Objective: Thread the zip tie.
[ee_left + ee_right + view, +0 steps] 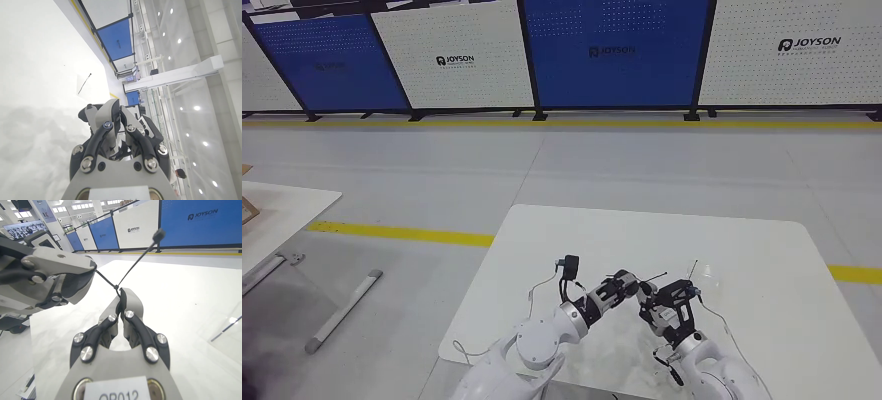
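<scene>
The white tabletop (742, 250) carries everything, and both arms meet over its near middle. The left pincer (92, 273) sits just beside the right pincer (121, 294), their tips pointing at each other with a short gap between. In the top view the left pincer (634, 286) is at the right pincer's (679, 293) left side, both low over the tabletop.

A clear sheet (234, 328) lies flat on the tabletop at the right pincer's outer side, near but apart from it.

The black zip tie (136, 260) is held in the air between the two tips. The right pincer is pinched closed on it, with a small knot-like joint (115, 287) sitting just above its fingertips. From that joint one length of strap runs across to the left pincer, which is closed tight on that end. Another length slants up and away from the right pincer to a square head (159, 236). Whether these are one tie or two cannot be told.

A second zip tie (226, 329) lies on the clear sheet, touched by neither pincer; the left wrist view shows it (84, 83) as a thin dark line.
</scene>
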Controlling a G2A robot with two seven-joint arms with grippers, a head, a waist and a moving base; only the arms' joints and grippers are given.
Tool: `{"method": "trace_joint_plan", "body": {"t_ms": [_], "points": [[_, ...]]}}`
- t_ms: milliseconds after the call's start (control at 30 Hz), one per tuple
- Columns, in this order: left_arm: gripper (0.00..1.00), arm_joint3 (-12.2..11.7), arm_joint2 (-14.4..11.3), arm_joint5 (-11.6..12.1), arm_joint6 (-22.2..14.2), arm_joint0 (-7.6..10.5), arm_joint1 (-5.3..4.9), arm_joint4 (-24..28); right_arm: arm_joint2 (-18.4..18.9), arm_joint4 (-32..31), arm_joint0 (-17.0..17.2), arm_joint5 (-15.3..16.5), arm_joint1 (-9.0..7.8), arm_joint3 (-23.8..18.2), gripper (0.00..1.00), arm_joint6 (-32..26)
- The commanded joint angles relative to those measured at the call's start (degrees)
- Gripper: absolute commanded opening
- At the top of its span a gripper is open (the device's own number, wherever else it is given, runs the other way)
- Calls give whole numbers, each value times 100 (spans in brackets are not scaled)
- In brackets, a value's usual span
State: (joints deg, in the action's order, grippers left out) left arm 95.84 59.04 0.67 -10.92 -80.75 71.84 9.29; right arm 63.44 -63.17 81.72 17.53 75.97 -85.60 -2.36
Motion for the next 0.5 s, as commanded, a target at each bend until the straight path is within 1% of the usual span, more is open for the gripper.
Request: {"method": "trace_joint_plan", "body": {"t_ms": [0,100,467], "points": [[0,14,9,57,15,-13,1,31,-2,6,-5,9,-2,18,0,5],[0,47,24,91,16,-32,-2,44,3,18,-8,21,-7,39,0,6],[0,294,17,230,16,-135,-12,9,7,71,10,27,-23,88,0,-10]]}}
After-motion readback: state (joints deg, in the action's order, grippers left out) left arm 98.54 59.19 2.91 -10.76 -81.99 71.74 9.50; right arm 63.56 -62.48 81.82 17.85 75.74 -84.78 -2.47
